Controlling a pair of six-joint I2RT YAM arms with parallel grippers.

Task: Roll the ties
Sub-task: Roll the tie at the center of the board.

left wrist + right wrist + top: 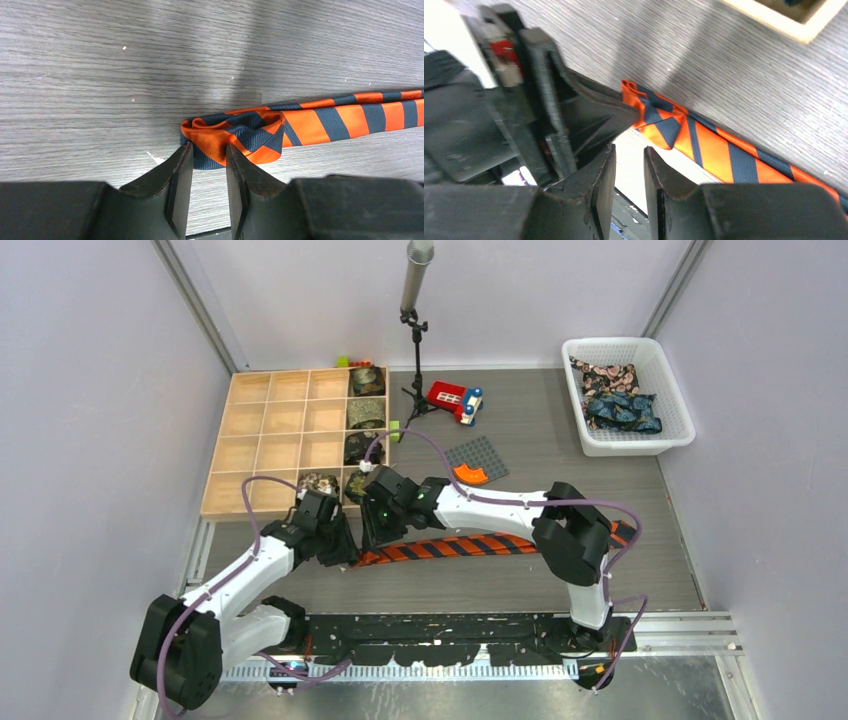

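An orange-and-black striped tie [470,546] lies flat along the table's near side. Its left end is wound into a small roll [240,132]. My left gripper [207,150] is shut on the near edge of that roll, with fabric pinched between both fingertips. It sits at the tie's left end [345,545]. My right gripper [629,150] hovers just short of the roll, open, with nothing between its fingers [604,170]. The striped tie [714,152] runs away to its right. In the top view the right gripper [372,535] is close beside the left one.
A wooden compartment tray [270,430] stands at the back left with rolled ties [366,412] in its right column. A white basket [640,446] at the back right holds dark patterned ties [615,400]. A red toy car [455,400], a grey studded plate [478,455] and a microphone stand [415,340] stand behind.
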